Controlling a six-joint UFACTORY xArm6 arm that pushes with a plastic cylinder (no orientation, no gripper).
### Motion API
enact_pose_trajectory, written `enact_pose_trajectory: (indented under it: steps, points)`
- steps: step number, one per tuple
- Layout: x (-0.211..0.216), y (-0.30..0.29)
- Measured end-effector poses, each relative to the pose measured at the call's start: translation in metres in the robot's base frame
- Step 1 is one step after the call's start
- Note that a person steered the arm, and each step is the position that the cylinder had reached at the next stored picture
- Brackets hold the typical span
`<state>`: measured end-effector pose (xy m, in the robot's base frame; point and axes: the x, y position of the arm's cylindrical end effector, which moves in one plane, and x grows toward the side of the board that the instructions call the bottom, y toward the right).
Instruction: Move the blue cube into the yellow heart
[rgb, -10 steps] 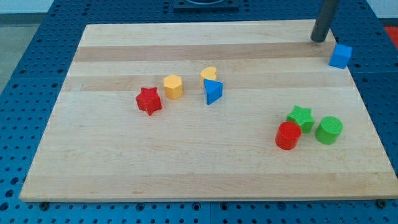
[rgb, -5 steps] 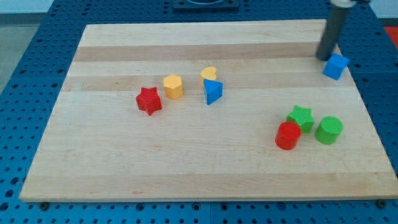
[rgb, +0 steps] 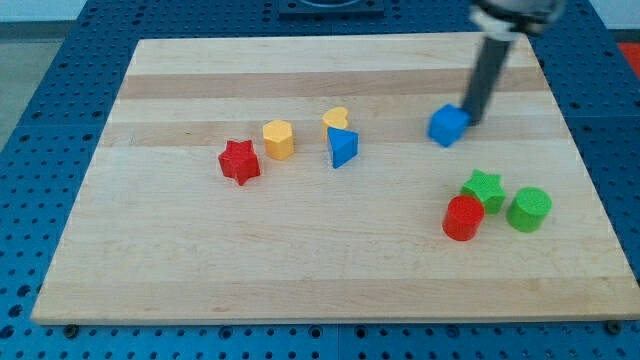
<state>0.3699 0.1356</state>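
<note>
Resting in the upper right part of the frame, the blue cube (rgb: 449, 126) sits on the wooden worktop (rgb: 300, 260), with my tip (rgb: 472, 120) touching its right side; the dark rod rises from there toward the frame's top right and looks motion-blurred. No jaws exist on this end effector, only the plain rod, so it neither opens nor closes on anything.

Left of the cube, near the upper middle of the frame and well apart from it, lies the yellow heart (rgb: 337, 118). A blue triangular block (rgb: 342, 148) stands just below the heart, touching or nearly touching it. Further left is a yellow hexagonal block (rgb: 279, 139), and lower left of that a red star (rgb: 239, 161).

Toward the lower right of the frame three blocks cluster: a green star (rgb: 484, 187), a red cylinder (rgb: 463, 218) pressed against its lower left, and a green cylinder (rgb: 529, 209) just to its right.
</note>
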Motion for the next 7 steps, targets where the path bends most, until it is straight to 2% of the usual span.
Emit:
enact_pose_trajectory:
  steps: [1,2,3,4,5,7]
  points:
    - [0.001,-0.068]
    - [0.010,0.026]
    - [0.037,0.048]
    - [0.049,-0.055]
    - [0.047,-0.096]
    - [0.066,0.159]
